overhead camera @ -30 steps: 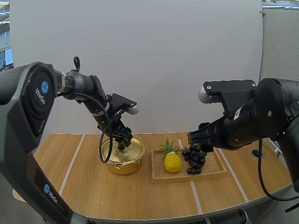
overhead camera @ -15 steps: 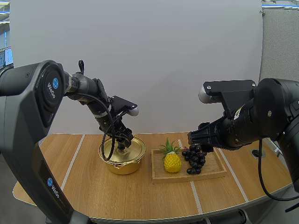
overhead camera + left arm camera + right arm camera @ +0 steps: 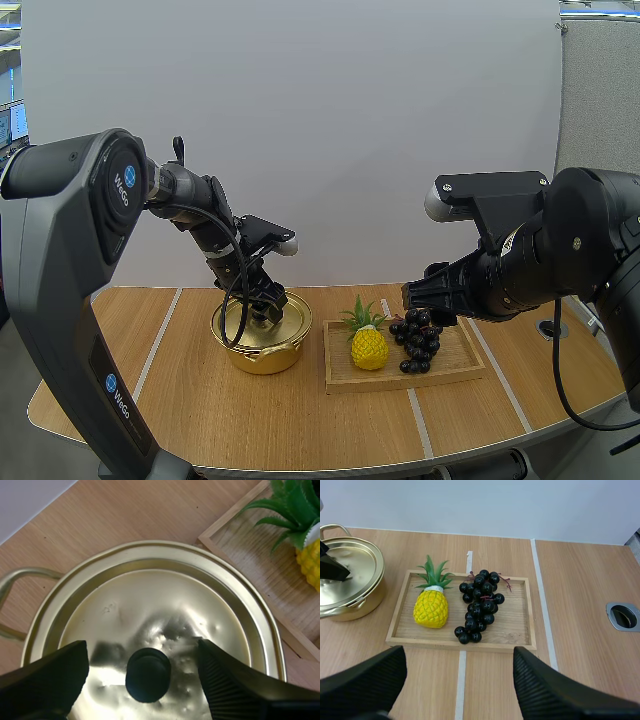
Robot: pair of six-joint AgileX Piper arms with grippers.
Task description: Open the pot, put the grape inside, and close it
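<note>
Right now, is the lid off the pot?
No, the lid sits on the pot, its black knob between the fingers of the open left end effector.

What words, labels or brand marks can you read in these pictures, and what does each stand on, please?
"WeGo": on the left arm's upper housing, beside a round blue logo.
"WeGo": lower on that arm's base column.
The right arm's round marks are too small to read.
No text on the pot, wooden tray, pineapple or grapes.
</note>
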